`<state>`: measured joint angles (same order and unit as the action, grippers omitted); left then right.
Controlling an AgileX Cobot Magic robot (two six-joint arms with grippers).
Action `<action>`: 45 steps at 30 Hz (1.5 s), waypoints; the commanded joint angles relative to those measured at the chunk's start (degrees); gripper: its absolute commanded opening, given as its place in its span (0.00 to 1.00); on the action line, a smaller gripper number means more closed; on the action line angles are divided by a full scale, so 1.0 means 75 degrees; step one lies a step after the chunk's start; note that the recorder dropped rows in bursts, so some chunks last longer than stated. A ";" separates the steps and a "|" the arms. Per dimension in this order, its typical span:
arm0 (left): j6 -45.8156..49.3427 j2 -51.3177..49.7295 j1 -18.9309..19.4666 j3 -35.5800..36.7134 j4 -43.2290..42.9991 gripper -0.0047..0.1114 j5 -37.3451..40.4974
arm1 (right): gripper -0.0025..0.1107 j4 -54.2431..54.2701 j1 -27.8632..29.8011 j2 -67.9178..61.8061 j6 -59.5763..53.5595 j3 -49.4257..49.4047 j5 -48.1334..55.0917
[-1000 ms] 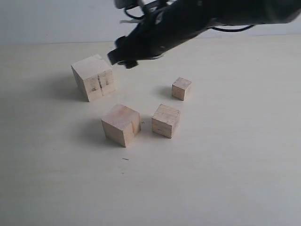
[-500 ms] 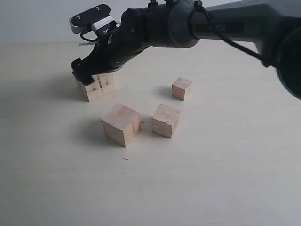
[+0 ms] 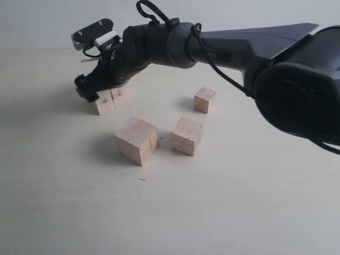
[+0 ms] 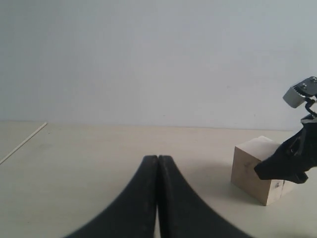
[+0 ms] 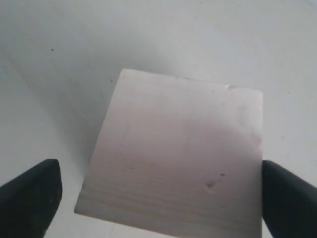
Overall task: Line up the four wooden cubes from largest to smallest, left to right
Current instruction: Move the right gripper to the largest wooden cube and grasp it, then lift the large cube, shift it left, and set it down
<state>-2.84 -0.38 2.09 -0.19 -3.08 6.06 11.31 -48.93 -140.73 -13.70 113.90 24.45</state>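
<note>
The largest wooden cube, with a dark crack mark, stands at the back left. My right gripper has reached across the middle and hangs over it, hiding its top. In the right wrist view the cube fills the space between the open fingers, one on each side. The second-largest cube sits front centre, with the third cube just to its right. Behind them stands the smallest cube. My left gripper is shut on nothing and high over the table, and it looks toward the largest cube.
The pale tabletop stretches bare in front of the cubes and to their right. The right arm spans the back of the scene from the right edge. A plain wall stands behind the table.
The right arm has swung left and come down over the largest cube, its open fingers now on either side of it. None of the cubes has moved.
</note>
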 commanded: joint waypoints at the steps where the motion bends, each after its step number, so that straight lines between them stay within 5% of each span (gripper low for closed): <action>1: 0.0025 0.0050 0.0014 0.0025 0.0078 0.06 -0.0029 | 0.95 -0.0054 -0.0042 -0.0139 -0.0050 0.0086 0.0101; 8: 0.0025 0.0050 0.0014 0.0025 0.0078 0.06 -0.0029 | 0.85 -0.0332 -0.0042 -0.0175 -0.0066 0.0086 -0.0033; 22: 0.0057 0.0050 0.0014 0.0025 0.0078 0.06 -0.0024 | 0.02 -0.0539 -0.0042 -0.0017 -0.0237 0.0086 0.0202; 32: 0.0096 0.0050 0.0014 0.0025 0.0078 0.06 -0.0024 | 0.02 -0.0778 -0.0042 0.1046 -0.1514 0.0086 0.1214; 45: 0.0096 0.0050 0.0014 0.0025 0.0078 0.06 -0.0024 | 0.02 0.3340 -0.0042 0.0670 -0.7085 0.0039 0.3250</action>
<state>-2.16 -0.38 2.09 -0.19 -3.08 6.06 31.04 -49.29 -135.37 -59.60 113.93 47.08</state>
